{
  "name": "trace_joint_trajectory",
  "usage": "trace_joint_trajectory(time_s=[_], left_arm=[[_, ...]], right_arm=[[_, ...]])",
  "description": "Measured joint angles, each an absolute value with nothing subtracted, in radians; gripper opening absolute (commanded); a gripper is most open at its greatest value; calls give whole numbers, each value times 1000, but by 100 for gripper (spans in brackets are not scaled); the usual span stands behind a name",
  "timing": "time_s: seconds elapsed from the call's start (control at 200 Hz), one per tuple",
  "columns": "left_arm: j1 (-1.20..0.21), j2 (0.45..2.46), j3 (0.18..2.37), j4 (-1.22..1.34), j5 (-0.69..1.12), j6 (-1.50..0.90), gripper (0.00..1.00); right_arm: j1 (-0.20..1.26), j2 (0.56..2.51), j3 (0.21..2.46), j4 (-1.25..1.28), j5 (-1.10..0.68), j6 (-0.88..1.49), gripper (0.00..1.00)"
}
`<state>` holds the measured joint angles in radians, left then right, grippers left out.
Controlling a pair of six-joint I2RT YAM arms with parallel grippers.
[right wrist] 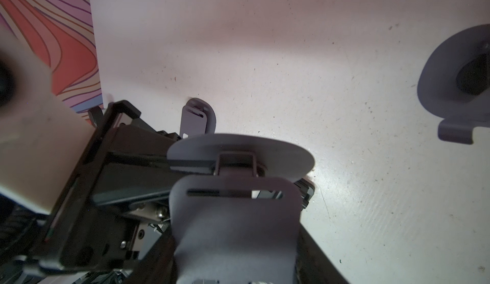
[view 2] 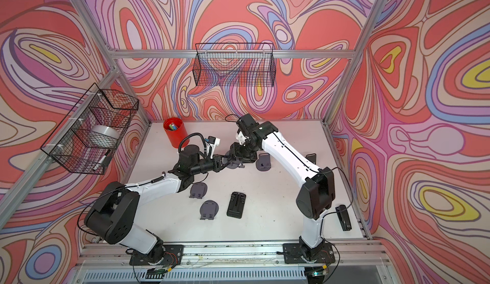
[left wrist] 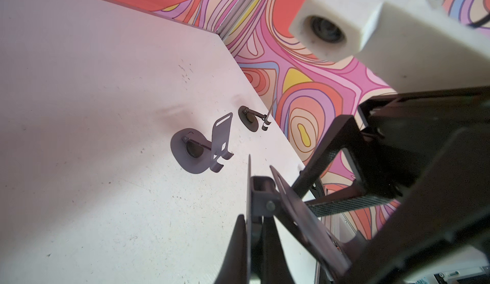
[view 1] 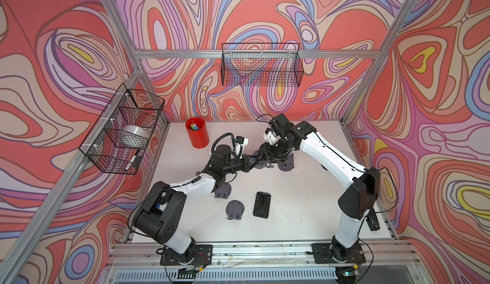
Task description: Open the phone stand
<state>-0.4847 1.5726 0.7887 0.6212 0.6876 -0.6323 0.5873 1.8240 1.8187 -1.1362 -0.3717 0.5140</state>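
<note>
Together, left claw [left wrist: 252,219] and right claw [left wrist: 301,196] hold the grey phone stand [right wrist: 233,216] aloft.

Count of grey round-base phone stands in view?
5. One held stand between left gripper and right gripper; two folded stands flat by the left arm; two opened stands by the right arm. Arms may hide more.

we found both top views bright and evenly lit from overhead, the white desk [view 1: 305,203] carrying only soft, short shadows beneath the arms [view 1: 331,150]. in the left wrist view the near fingers [left wrist: 232,250] were dark and blurred, and the white camera mount [left wrist: 326,30] was out of focus. in the right wrist view the close phone stand [right wrist: 233,224] was soft, the desk shaded pinkish-grey.
</note>
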Motion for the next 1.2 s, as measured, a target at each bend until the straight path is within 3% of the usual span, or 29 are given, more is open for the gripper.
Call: trace_joint_trajectory(time_s=[0.27,0.436,0.556,0.887,1.057,1.197], left_arm=[[-466,1641,846,706,747,-667,0],[-461,1650,867,719,768,-669,0],[-453,1653,866,753,796,-665,0],[-363,1761,865,1048,940,-759,0],[-348,1825,924,1111,1008,-839,0],[-354,1829,957,1135,1046,-869,0]], right_arm=[[586,1698,1706,-1037,-379,516,85],[585,1675,1686,-998,-387,506,90],[575,1654,1656,-972,-389,503,84],[431,1497,1507,-810,-505,506,55],[390,1501,1498,-747,-589,492,39],[361,1531,1497,-689,-663,485,32]])
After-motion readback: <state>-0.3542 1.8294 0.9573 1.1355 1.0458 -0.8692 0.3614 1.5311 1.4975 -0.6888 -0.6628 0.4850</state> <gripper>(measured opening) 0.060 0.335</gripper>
